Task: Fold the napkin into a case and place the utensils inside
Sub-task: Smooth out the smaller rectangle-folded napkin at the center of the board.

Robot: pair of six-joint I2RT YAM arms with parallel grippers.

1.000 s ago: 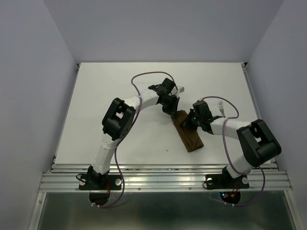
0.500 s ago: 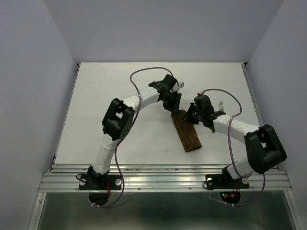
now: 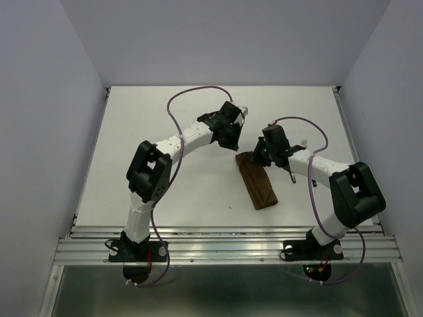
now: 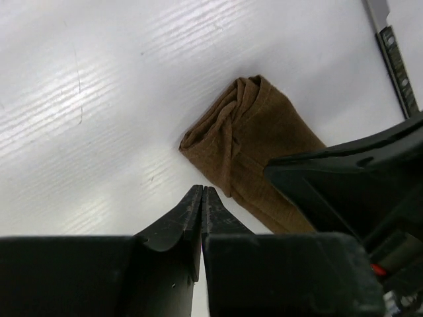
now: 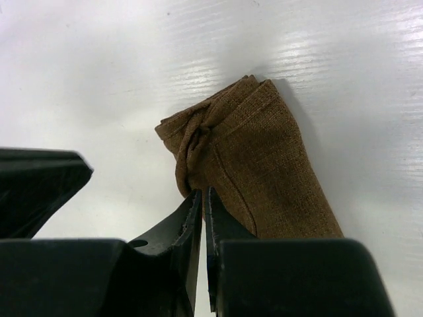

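The left gripper [image 4: 202, 191] is nearly closed on nothing, the case [image 4: 264, 158] lying just ahead and right of its tips. The right gripper [image 5: 200, 193], also almost closed and empty, has its tips at the case's bunched end.

The case [image 5: 264, 165] is dark brown, finely woven; the counter [image 3: 165, 185] white; the knife [image 4: 396, 66] handle dark grey, perhaps speckled; left pincer [image 4: 202, 193] and right pincer [image 5: 202, 195] black.
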